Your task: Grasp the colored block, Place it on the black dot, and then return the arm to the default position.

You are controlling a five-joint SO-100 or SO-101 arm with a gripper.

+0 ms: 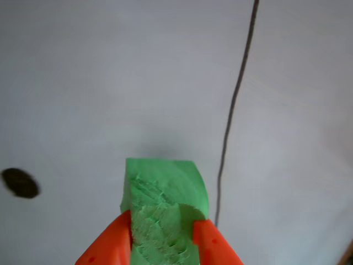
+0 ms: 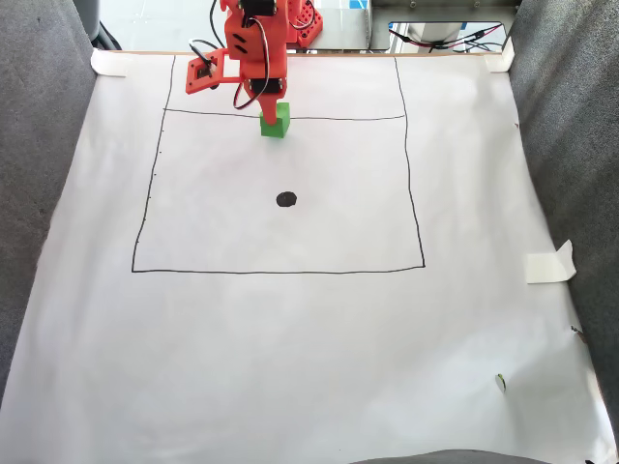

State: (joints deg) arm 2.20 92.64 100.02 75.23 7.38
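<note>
orange plastic arm (image 2: 253, 43), black/white cables, pointed orange hand (image 1: 161, 234).

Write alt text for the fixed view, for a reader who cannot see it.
An orange robot arm's pincer grips a green foam cube at the top line of a square drawn on white paper. A small black dot sits inside the square, nearer the camera than the cube.

You've got a big white paper sheet (image 2: 290, 348) spread over the tabletop, with a thin black hand-drawn rectangle outline (image 2: 280, 271) on it and one cross line near its top. In the other view, one thin dark drawn line (image 1: 234, 105) runs down the paper. Bits of pale masking tape (image 2: 548, 263) hold the edges. Grey fabric (image 2: 571, 116) flanks both sides.
</note>
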